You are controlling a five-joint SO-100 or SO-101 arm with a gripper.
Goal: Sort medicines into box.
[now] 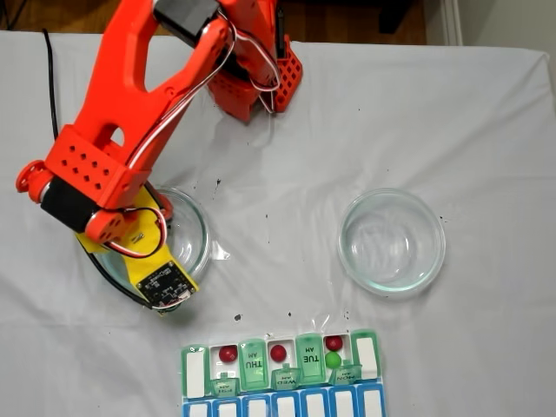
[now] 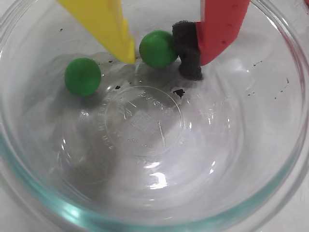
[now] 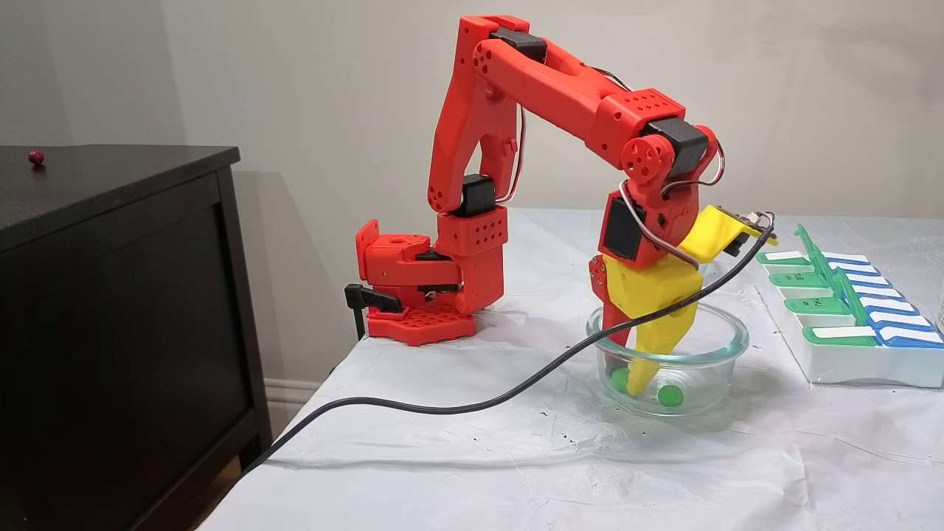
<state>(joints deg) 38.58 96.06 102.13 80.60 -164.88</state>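
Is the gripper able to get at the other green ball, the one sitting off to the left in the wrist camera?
Probably yes. The gripper is already down inside the glass dish, jaws around one green ball; the other green ball lies uncovered just outside the yellow finger.

clear glossy glass dish, matt green balls, white crinkled cloth, plastic end effector.

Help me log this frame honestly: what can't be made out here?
- Left glass dish in a fixed view: arm covers its contents.
- Claw in the wrist view: whether both fingers touch the green ball is unclear.
- Pill box in a fixed view: blue row cut off by the bottom edge.
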